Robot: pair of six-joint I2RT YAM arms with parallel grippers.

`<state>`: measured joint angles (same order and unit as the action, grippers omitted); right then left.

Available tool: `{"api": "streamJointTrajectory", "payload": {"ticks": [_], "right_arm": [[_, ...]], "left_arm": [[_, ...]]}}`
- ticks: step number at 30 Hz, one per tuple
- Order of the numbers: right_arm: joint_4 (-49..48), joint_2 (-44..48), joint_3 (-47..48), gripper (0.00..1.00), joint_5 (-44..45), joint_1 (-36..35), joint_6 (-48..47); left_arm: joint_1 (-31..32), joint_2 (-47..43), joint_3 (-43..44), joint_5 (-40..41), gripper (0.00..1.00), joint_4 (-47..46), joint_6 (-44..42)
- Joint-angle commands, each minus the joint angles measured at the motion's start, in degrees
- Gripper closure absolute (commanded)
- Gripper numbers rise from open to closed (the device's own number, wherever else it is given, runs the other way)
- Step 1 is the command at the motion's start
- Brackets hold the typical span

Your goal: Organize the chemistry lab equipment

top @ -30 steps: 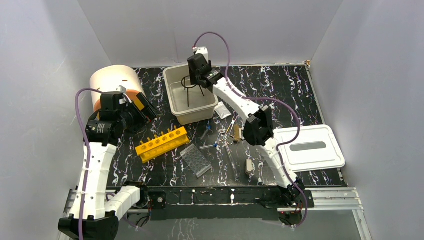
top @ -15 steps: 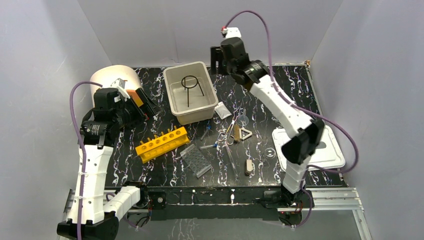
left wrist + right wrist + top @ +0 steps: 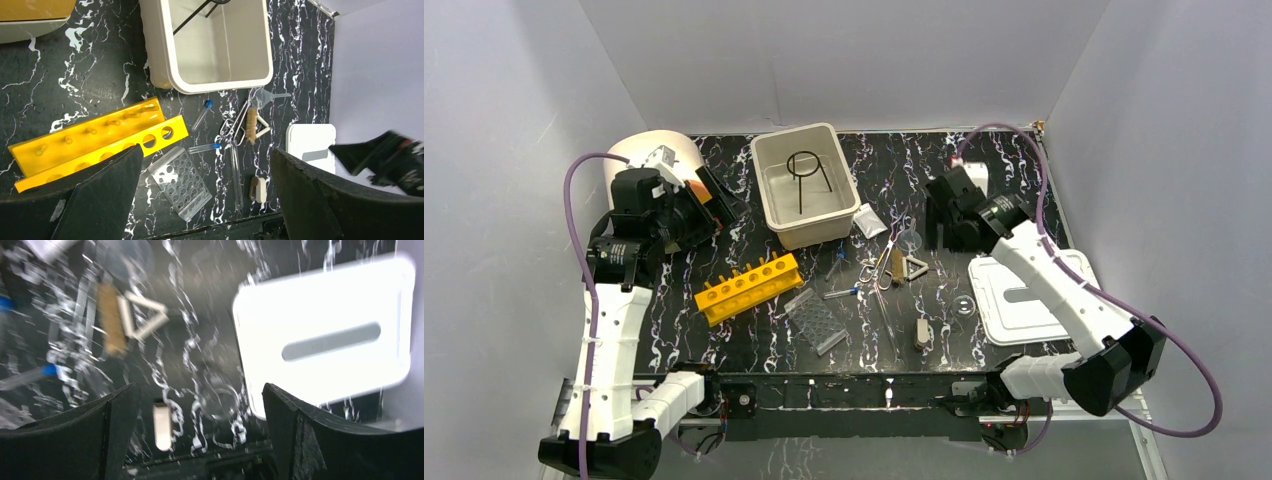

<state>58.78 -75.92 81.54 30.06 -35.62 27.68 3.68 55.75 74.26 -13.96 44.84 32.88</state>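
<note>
Lab equipment lies mostly in a loose cluster mid-table, just right of the beige tub; only the black wire ring-stand sits inside that tub. In the cluster we see the metal forceps, the pale triangle, two blue-capped tubes, and a small clear bag on the far side. A clear round dish lies nearer, just beside the white lid.

Our right gripper hangs above the cluster's right side, jaws spread wide with nothing between them. Our left gripper, held high over the left of the table, is likewise wide apart and empty.

We judge every piece light. The forceps are stiff, thin and flat on the surface, so a pinch across the shanks near the pivot looks safest. The triangle is rigid; we would take one side. The tubes are smooth and will likely roll, so we would grip across mid-length. The dish looks brittle and slippery and calls for a gentle hold on its rim. The bag is limp; we would pinch a corner.
</note>
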Motion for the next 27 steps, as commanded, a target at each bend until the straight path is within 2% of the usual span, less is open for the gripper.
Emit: {"api": "streamJointTrajectory", "payload": {"ticks": [1,5,8,12,18,24,27], "right_arm": [[8.16,5.01,-10.45,0.01,-0.51,2.79,11.09],[2.11,10.77,-23.32,0.01,-9.07,6.45,15.10],[-5.82,11.15,-32.67,0.01,-15.24,7.76,15.90],[-5.93,9.61,-36.45,0.02,-11.50,8.13,19.23],[-9.32,7.03,-36.49,0.22,-10.75,8.83,16.95],[-9.39,5.06,-34.53,0.35,-9.16,8.91,14.61],[-10.13,4.91,-34.06,0.49,-9.80,9.00,13.39]], "left_arm": [[-0.06,-0.01,-0.61,-2.04,0.02,-2.49,1.19],[1.12,0.83,-0.96,-2.02,0.02,-2.96,1.66],[1.99,1.91,0.24,-1.72,0.02,-2.92,1.84],[2.85,2.74,1.39,-1.85,0.02,-2.94,1.92],[3.35,3.34,1.66,-1.82,0.02,-3.09,1.88],[3.35,3.40,1.37,-1.45,0.02,-3.35,1.83],[3.35,3.53,1.08,-1.47,0.02,-3.60,1.87]]}}
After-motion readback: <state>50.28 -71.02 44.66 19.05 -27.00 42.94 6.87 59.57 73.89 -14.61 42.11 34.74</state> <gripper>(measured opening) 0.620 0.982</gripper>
